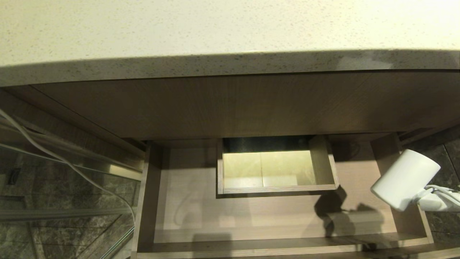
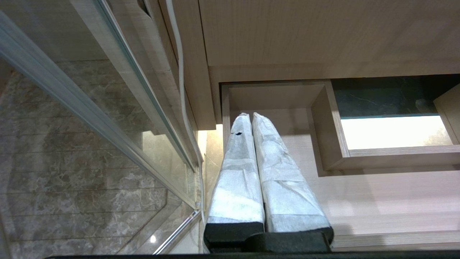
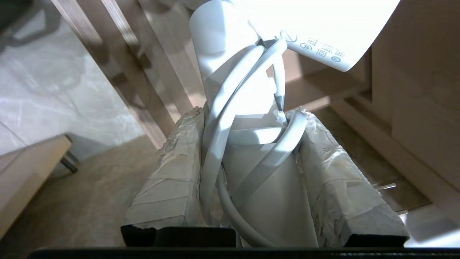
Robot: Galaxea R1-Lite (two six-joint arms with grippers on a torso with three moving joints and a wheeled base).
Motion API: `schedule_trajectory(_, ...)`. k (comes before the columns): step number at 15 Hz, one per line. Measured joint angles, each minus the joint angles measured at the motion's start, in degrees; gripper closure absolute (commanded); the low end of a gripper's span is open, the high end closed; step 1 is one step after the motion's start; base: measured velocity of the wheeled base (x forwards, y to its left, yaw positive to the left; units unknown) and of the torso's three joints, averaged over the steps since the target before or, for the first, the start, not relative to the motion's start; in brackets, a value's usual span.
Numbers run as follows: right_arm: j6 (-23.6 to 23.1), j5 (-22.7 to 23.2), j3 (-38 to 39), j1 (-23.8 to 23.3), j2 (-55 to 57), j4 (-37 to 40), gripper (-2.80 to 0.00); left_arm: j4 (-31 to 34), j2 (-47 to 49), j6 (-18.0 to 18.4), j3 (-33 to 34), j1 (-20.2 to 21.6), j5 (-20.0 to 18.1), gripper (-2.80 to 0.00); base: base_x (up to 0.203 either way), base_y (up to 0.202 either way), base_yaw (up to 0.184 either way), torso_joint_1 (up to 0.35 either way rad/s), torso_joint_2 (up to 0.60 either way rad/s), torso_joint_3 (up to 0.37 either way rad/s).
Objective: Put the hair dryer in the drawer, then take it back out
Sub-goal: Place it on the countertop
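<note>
The wide wood-grain drawer (image 1: 258, 219) stands pulled out below the counter, its floor bare, with a boxed notch (image 1: 276, 169) at its rear wall. The white hair dryer (image 1: 406, 180) hangs in the air over the drawer's right side wall, barrel tilted. My right gripper (image 3: 249, 113) is shut on the hair dryer's handle (image 3: 266, 187), its padded fingers (image 3: 169, 172) pressing on both sides over the wound white cord (image 3: 215, 144). That gripper is outside the head view. My left gripper (image 2: 250, 115) is shut and empty, parked over the drawer's left end (image 2: 377, 201).
A pale speckled countertop (image 1: 215, 28) overhangs the taller wood-grain vanity panel (image 1: 233, 108). A glass panel (image 1: 54, 201) and a loose white cable (image 1: 72, 165) run along the left of the drawer. Dark marble tile (image 1: 449, 158) shows at the right.
</note>
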Motion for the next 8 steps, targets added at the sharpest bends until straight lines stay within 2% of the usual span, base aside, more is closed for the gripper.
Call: schedule_trajectory(8, 0.79, 4.23, -1.12, -0.37, -1.60, -0.58, 0.00, -0.02, 0.00, -0.02, 0.00, 0.00, -0.02, 0.00, 0.000, 0.000, 0.000, 0.000, 0.00, 0.000)
